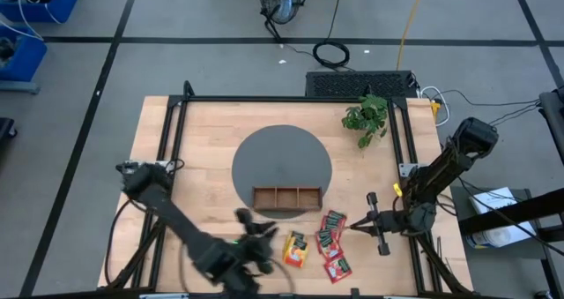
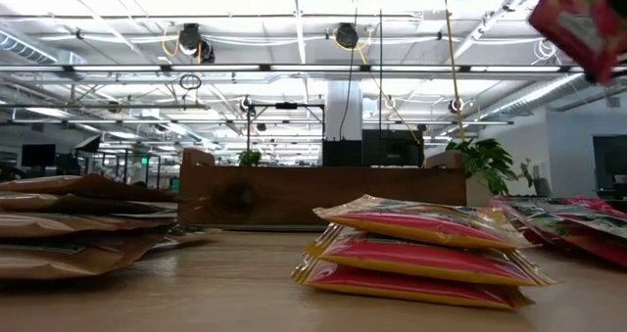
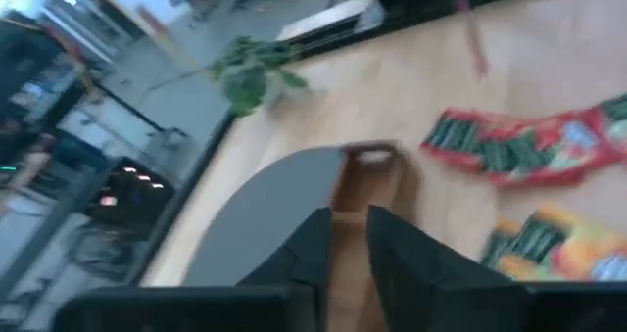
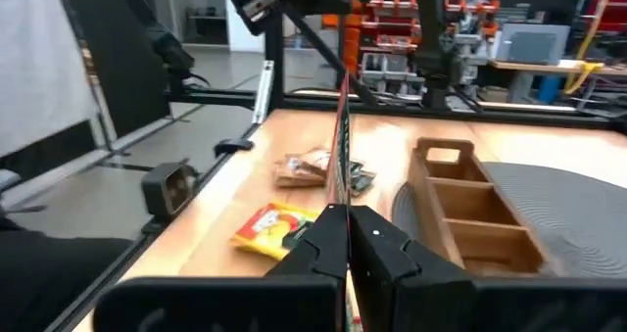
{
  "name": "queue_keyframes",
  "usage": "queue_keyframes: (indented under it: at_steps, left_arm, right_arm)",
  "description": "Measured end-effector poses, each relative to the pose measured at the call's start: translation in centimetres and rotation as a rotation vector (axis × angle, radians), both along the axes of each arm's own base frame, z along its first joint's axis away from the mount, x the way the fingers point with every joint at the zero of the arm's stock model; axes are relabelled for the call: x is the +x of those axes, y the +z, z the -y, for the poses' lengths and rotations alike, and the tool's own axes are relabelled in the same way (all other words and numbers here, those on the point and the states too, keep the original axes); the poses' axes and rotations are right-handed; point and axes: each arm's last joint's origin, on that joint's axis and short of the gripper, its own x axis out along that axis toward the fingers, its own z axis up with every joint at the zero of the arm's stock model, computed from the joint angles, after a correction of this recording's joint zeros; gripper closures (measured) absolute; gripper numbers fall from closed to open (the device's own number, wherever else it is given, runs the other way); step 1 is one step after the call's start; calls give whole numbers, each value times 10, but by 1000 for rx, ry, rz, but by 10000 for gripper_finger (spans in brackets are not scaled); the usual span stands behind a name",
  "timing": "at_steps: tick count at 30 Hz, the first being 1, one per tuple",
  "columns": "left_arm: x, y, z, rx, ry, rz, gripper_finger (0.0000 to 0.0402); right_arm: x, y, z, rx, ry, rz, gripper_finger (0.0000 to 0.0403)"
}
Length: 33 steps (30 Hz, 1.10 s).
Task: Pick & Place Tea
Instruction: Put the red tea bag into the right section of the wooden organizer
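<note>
Right gripper is lifted off the table near the right edge, fingers pressed together pinching a red tea packet edge-on, just right of the red packets lying on the wood. Orange-yellow packets sit left of those, beige-brown ones further left, all in front of the wooden tray on the grey mat. Left gripper hovers near the front edge facing the tray, fingers slightly apart, holding nothing visible.
</note>
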Motion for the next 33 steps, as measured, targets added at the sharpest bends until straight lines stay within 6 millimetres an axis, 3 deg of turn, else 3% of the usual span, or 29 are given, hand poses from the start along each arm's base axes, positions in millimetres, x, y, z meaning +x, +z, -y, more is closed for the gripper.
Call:
queue_keyframes:
  at_steps: [3,8,14,17,23,33]
  left_arm:
    - [-28,-11,-12,-40,39,109,386]
    - [-56,-42,-45,-127,56,263,397]
    - [-60,-76,-81,-208,-71,419,396]
    - [-64,-91,-102,-266,-211,479,398]
    - [-70,-99,-123,-429,-350,591,367]
    - [-69,-97,-120,-430,-360,592,356]
  right_arm:
    - [16,4,0,-48,-44,-38,403]
    - [53,24,11,-60,-52,-241,403]
    - [86,66,38,-134,-146,-400,403]
    - [102,75,53,-136,-132,-411,403]
    - [112,61,79,-139,-175,-528,403]
    - [126,36,78,-150,-177,-611,403]
